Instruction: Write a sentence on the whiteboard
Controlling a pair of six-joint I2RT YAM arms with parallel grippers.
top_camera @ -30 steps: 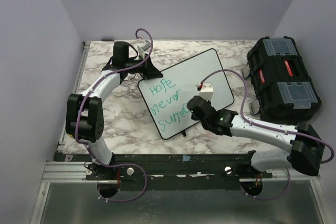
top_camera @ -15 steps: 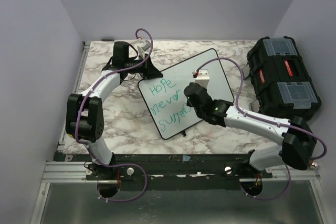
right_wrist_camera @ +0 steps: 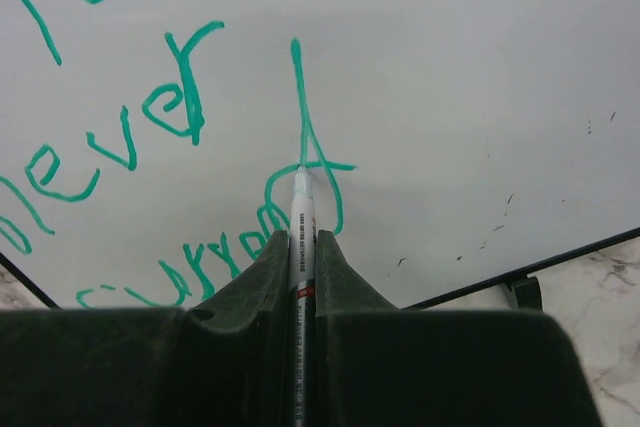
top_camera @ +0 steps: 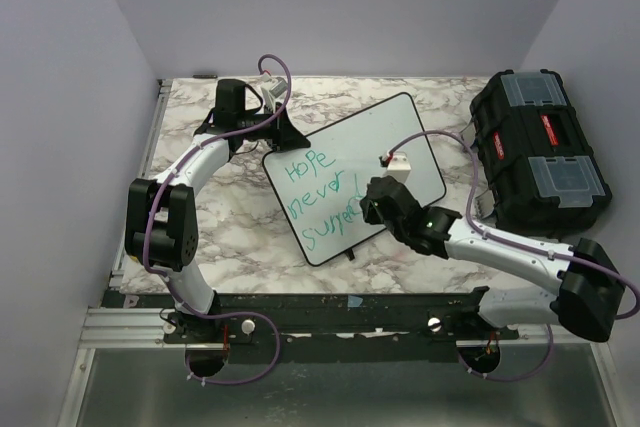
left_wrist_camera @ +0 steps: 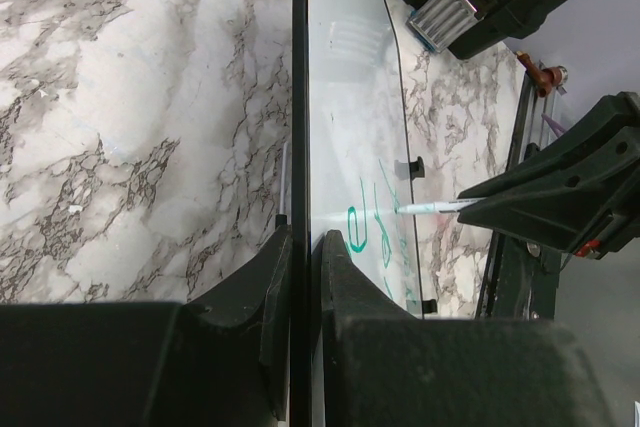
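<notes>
The whiteboard (top_camera: 385, 137) lies tilted on the marble table, white with a thin black frame. The sentence (top_camera: 318, 192) stands on its left half in green-teal lines: "Hope", "never" and a partly written third word. My left gripper (top_camera: 285, 134) is shut on the board's far-left edge (left_wrist_camera: 299, 147). My right gripper (top_camera: 372, 209) is shut on a white marker (right_wrist_camera: 302, 217). The marker's tip touches the board at the last tall letter of the sentence (right_wrist_camera: 300, 147). The marker also shows in the left wrist view (left_wrist_camera: 435, 207).
A black plastic toolbox (top_camera: 535, 152) with clear lid compartments stands at the right edge of the table, close to the board's right corner. Purple cables loop off both arms. The metal rail (top_camera: 340, 302) runs along the near edge.
My right gripper with the marker went up the board and came back down and right along the third line. The last tall letter has been added. The left arm has not moved.
</notes>
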